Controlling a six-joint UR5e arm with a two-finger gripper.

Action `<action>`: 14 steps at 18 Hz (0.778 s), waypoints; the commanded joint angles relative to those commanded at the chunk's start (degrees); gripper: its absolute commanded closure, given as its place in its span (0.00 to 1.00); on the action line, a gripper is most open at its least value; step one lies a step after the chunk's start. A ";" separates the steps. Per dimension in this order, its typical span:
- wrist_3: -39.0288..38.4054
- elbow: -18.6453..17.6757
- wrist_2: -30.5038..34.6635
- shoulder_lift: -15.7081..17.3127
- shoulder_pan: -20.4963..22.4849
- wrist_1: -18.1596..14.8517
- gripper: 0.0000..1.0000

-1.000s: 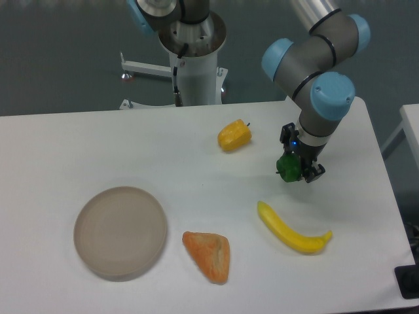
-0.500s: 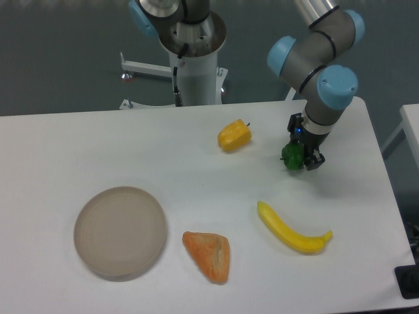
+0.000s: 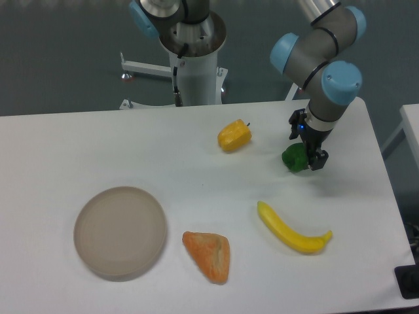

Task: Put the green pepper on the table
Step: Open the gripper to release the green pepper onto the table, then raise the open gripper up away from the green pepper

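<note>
The green pepper [image 3: 295, 158] is small, glossy and dark green. It sits under the black fingers of my gripper [image 3: 306, 154] at the right side of the white table [image 3: 131, 144]. The gripper is open above the tabletop and has let go of the pepper. The arm's grey and blue wrist rises above it and hides the upper part of the gripper.
A yellow-orange pepper [image 3: 234, 135] lies to the left of the gripper. A yellow banana [image 3: 292, 229] lies in front of it. An orange wedge-shaped toy [image 3: 208, 255] and a round grey-beige plate [image 3: 120, 232] lie at the front left. The robot base [image 3: 193, 59] stands behind the table.
The gripper has moved a little back and to the right and has let go of the green pepper. The other objects have not moved.
</note>
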 joint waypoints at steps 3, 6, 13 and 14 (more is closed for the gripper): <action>-5.00 3.43 -0.44 -0.09 -1.05 -4.30 0.00; -14.47 8.61 -0.44 -1.40 -4.30 -9.40 0.00; -30.42 17.33 0.44 -6.42 -10.28 -10.47 0.00; -30.34 17.16 0.96 -6.59 -11.07 -10.38 0.00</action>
